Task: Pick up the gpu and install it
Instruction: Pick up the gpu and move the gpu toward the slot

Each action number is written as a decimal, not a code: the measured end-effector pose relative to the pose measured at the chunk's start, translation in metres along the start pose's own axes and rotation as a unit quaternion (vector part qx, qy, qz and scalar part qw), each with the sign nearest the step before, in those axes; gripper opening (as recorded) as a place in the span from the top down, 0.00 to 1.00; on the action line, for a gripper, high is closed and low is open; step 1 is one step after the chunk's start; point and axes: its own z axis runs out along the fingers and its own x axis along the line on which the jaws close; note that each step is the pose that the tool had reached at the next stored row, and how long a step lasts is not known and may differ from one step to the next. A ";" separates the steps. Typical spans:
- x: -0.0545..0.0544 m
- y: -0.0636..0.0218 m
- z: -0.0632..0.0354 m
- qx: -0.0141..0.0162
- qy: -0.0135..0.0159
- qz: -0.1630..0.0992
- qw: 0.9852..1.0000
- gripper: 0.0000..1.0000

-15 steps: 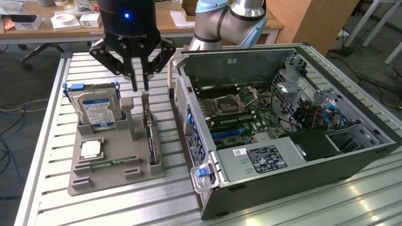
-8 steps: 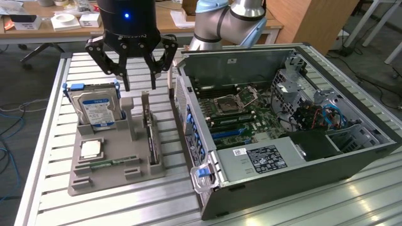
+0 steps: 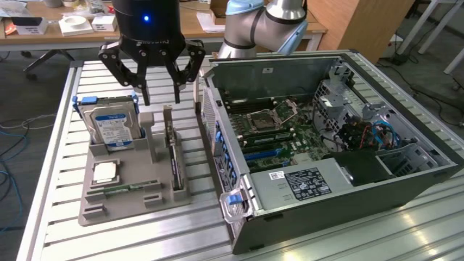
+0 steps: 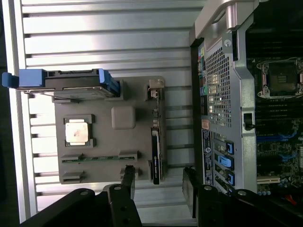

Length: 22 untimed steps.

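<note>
In the exterior view, the pincer (image 3: 161, 99) hangs over the far end of a grey holder tray (image 3: 134, 204) on the slatted metal desk (image 3: 87, 239). Its fingers are spread wide with nothing between them. The gpu (image 3: 174, 157) stands on its long edge in a slot of that tray, at about 6 o'clock from the pincer and apart from it. The open computer case (image 3: 406, 187) lies at the card's 3 o'clock.

At 9 o'clock from the gpu, a silver hard drive (image 3: 110, 128) stands upright in a blue-edged carrier. A square processor chip (image 3: 105, 173) lies flat and a narrow green memory stick (image 3: 125, 188) stands on its long edge nearer the camera. This view also shows a blue light on the pincer's black body, the arm behind it, and the case's power supply (image 3: 308, 182).

The wrist view looks straight down. The gpu (image 4: 155, 153) appears edge-on as a thin dark strip, with the pincer (image 4: 158, 182) over one end and a dark fingertip (image 4: 128, 177) to either side. The hard drive (image 4: 71, 85), chip (image 4: 77, 131), memory stick (image 4: 97, 159) and tray (image 4: 106, 142) are seen in plan. So are the case's (image 4: 222, 71) perforated rear panel, its blue ports and the bare processor socket (image 4: 281, 78).

The hard drive's blue label, the power supply's white label and a sticker beside it all carry print too small to read.
</note>
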 end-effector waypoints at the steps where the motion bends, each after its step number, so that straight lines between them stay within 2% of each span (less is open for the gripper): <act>1: 0.000 0.0000 0.0003 0.000 0.000 0.000 1.000 0.47; 7: 0.000 -0.0002 0.0030 0.000 0.000 0.000 1.000 0.47; 22: 0.000 -0.0008 0.0187 0.000 0.000 0.000 1.000 0.47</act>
